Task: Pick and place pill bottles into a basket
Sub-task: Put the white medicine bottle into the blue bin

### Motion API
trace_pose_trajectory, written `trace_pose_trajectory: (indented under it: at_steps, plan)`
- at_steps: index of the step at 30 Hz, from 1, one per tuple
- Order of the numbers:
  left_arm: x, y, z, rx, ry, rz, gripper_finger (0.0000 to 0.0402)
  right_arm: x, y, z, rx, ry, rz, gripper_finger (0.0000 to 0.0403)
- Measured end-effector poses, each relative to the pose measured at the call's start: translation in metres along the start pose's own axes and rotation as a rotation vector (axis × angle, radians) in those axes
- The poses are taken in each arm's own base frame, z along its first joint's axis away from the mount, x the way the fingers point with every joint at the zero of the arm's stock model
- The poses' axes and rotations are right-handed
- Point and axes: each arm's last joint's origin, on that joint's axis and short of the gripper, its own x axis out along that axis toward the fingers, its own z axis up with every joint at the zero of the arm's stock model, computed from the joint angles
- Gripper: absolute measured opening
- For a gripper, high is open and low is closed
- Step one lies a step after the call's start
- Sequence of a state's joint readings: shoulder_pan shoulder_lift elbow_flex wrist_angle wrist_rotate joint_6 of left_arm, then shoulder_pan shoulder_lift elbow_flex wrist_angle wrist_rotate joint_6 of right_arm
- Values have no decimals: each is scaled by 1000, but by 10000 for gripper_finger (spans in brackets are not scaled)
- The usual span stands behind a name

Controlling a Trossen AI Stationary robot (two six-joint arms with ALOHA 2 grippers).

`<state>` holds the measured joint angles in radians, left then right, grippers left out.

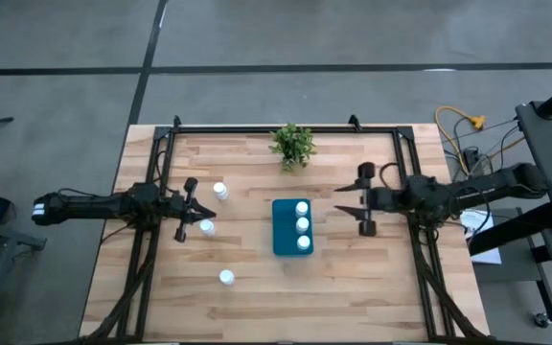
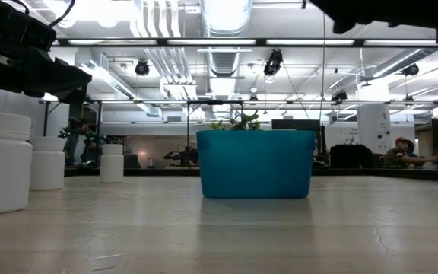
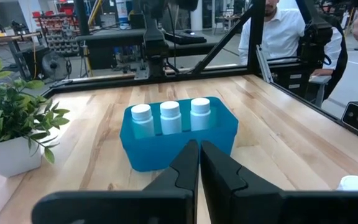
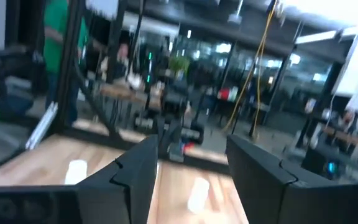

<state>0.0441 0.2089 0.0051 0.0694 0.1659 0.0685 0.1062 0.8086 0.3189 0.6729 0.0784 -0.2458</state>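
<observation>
High view: three bottles point(image 1: 302, 224) stand in the basket point(image 1: 283, 230) at mid-table. Three more point(image 1: 207, 228) sit on the table point(image 1: 257, 297) to its left, near the left gripper point(image 1: 192, 208), whose fingers are pressed together. Right gripper point(image 1: 356, 200) hovers right of the basket, fingers apart, holding nothing. Plant point(image 1: 292, 144) beyond.

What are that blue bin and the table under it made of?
The basket looks like moulded plastic: smooth, evenly teal walls with rounded corners and a soft sheen. The table looks like pale wood, probably butcher block, with visible plank seams, grain and a matte finish.
</observation>
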Motion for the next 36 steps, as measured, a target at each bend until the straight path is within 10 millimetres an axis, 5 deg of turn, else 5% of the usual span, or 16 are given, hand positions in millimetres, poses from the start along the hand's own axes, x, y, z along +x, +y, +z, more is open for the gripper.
trace_pose_trajectory:
  at_steps: [12,36]
  plan:
    - [0,0,0,0,-1,1,0,-42,-8,-6,-31,-178,-136,182]
    - [0,0,0,0,-1,1,0,-93,-10,-4,-2,-236,-133,182]
